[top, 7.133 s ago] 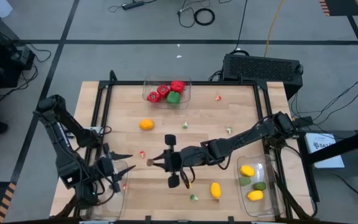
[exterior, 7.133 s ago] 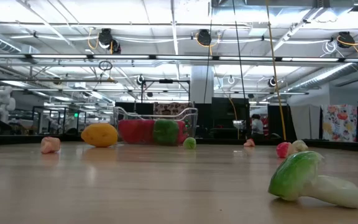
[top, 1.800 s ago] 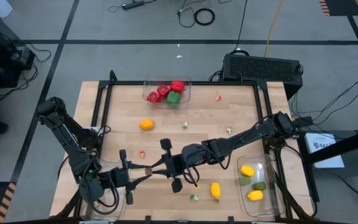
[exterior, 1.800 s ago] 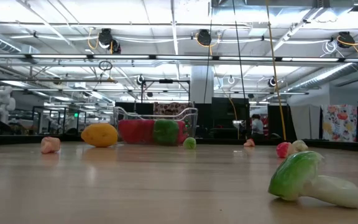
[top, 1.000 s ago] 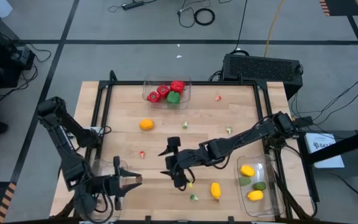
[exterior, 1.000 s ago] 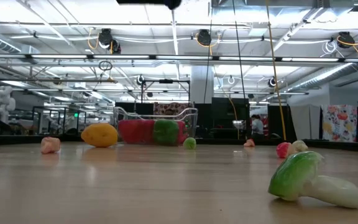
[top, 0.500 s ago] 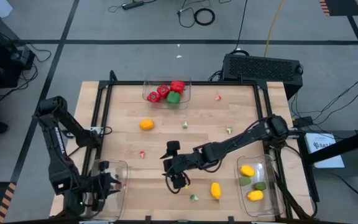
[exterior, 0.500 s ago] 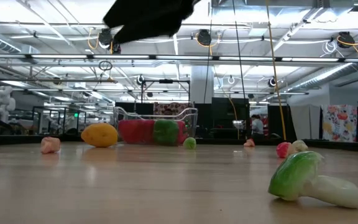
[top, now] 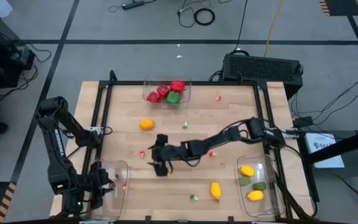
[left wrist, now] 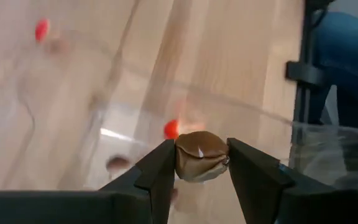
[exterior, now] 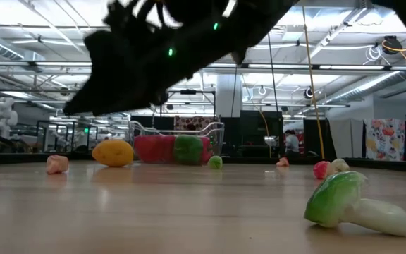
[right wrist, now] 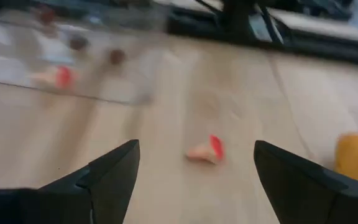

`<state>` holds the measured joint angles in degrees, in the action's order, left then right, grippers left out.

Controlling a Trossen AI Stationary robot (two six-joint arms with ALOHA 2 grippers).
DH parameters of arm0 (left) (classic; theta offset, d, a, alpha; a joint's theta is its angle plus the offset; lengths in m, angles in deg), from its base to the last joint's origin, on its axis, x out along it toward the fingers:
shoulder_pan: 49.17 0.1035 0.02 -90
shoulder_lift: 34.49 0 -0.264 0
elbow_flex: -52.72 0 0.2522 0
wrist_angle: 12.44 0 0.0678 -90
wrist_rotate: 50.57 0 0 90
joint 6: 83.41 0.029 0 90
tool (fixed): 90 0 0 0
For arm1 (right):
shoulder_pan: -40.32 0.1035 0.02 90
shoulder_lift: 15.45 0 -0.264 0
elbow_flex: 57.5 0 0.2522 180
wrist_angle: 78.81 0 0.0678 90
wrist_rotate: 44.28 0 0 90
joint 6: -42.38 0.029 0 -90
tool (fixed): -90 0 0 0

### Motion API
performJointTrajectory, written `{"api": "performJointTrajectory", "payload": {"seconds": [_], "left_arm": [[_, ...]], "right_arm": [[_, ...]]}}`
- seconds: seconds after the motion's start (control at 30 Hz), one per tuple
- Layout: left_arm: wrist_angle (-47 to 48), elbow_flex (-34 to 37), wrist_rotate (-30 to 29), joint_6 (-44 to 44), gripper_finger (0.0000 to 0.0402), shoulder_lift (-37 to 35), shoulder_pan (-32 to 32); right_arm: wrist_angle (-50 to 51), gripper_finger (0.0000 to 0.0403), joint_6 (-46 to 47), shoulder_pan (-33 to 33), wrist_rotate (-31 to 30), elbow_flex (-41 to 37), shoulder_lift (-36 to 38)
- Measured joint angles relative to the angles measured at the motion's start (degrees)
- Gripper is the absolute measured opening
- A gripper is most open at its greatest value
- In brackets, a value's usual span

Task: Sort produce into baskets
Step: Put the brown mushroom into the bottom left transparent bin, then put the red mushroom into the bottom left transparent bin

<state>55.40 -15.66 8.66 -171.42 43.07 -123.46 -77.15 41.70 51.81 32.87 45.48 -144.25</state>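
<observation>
A small brown rounded produce piece [left wrist: 201,156] sits pinched in the left gripper [left wrist: 199,163] over the clear plastic basket [top: 118,167] at the table's near left corner. Farther in, the right gripper [right wrist: 194,163] hangs wide open and empty above a small red-and-pale piece [right wrist: 205,150] mid-table.

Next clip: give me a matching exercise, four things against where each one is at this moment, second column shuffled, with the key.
Things:
1. brown piece
2. green pepper
3. orange
4. limes

Places:
A. loose on the table, near the far bin
B. right-side bin, with lemons
C. between the left hand's fingers, over the left-side bin
D. far bin, with red peppers

Pairs: 1-C, 2-D, 3-A, 4-B
</observation>
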Motion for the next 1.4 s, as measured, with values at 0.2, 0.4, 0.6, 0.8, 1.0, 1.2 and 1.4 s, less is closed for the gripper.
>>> {"api": "performJointTrajectory", "payload": {"seconds": [0.2,0.4,0.6,0.8,1.0,1.2,1.4], "left_arm": [[-0.8,3.5,3.6,-3.2,0.0215,0.1,0.0],[-0.1,3.9,3.6,-3.2,0.0241,0.1,0.0],[-1.4,3.9,3.6,-3.2,0.0242,0.0,0.0],[-1.5,3.1,3.3,-3.2,0.0242,0.0,0.1],[-1.5,2.0,2.8,-3.2,0.0242,0.0,0.1],[-0.5,-0.9,0.3,-0.7,0.0242,0.0,0.1],[-0.6,-3.1,-8.0,6.6,0.0242,-0.3,0.4]], "right_arm": [[0.3,0.0309,3.0,-3.7,7.1,2.9,-2.4],[-1.0,0.0309,-1.3,-5.7,13.7,3.2,-4.4],[-5.3,0.0299,-7.5,-6.3,15.9,3.2,-6.3],[-7.0,0.0272,-6.1,-7.8,17.3,3.2,-7.8],[-8.1,0.0263,-5.6,-8.7,19.1,3.3,-8.7],[-8.8,0.0263,-5.0,-8.9,19.2,4.1,-10.3],[-9.4,0.0263,-7.5,-8.8,19.2,6.0,-11.4]]}}
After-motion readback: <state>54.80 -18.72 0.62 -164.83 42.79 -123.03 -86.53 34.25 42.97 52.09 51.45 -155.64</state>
